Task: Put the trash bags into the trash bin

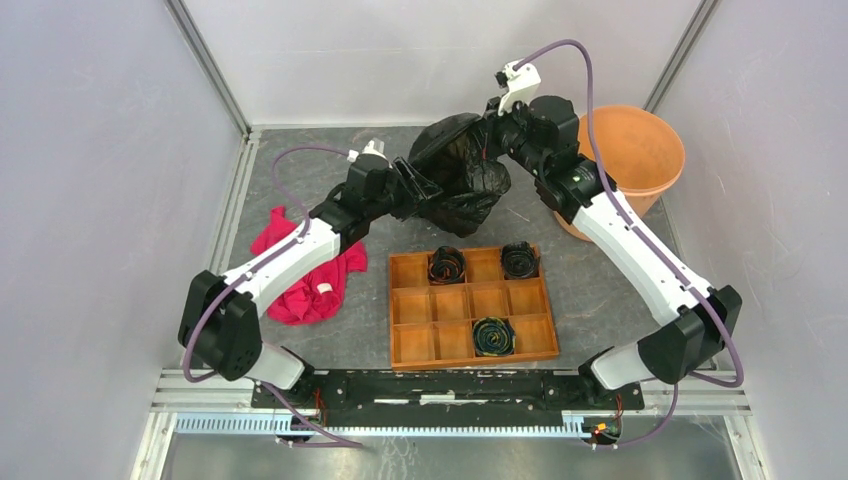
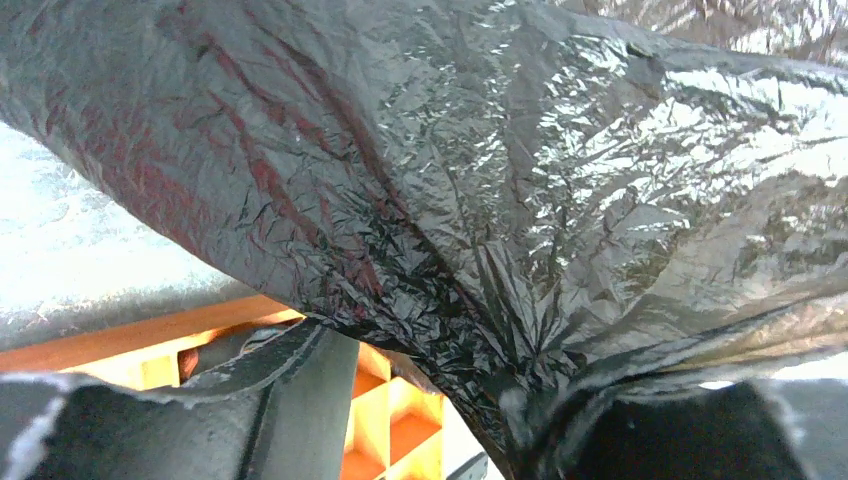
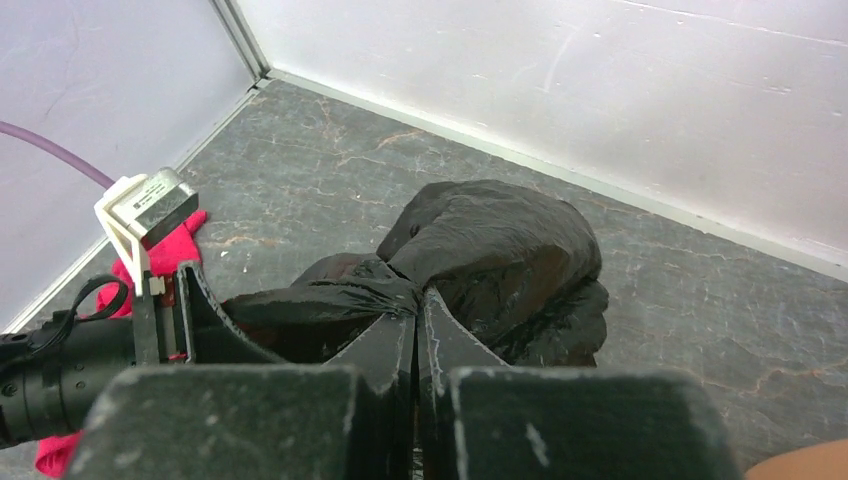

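Bag (image 1: pixel 465 175) not yet in bin (image 1: pixel 640 150): held near bin, pinched tight by right gripper (image 3: pixel 415 318); left gripper (image 1: pixel 413 188) is parted around a fold. Transfer and release remain.

The grey, marbled table (image 1: pixel 590 290) carried a crumpled red cloth (image 1: pixel 300 300) on its left side and a compartmented wooden tray (image 1: pixel 412 305) near the middle front. A pale orange trash bin (image 1: pixel 645 150) stood at the far right, well apart from the cloth.
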Controlling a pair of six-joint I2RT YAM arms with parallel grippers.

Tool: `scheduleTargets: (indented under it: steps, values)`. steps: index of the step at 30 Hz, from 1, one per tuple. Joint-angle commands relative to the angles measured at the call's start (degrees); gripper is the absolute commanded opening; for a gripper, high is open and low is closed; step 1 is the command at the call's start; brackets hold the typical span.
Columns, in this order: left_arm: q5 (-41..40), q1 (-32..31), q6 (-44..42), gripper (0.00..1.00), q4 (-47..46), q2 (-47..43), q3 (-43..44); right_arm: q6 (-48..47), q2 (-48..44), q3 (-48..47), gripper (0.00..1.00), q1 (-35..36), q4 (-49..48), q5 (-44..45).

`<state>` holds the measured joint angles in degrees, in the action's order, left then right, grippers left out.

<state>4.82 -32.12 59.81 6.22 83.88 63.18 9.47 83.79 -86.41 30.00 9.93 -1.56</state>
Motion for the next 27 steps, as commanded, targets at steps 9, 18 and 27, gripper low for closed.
scheduleTargets:
  steps: [9,18,27]
  values:
    - [-5.36,0.03,-6.84,0.08,-0.76,1.36,6.56,-1.25,-6.9,3.66,0.0,0.14,-2.69,1.21]
    - [-21.98,0.08,-23.06,0.02,3.88,-15.86,5.53,-5.14,-9.43,8.83,0.01,0.17,-2.12,9.94]
    - [-17.33,0.12,-29.51,0.02,1.82,-23.12,2.54,-1.16,-6.2,7.14,0.0,0.1,-3.64,9.32]
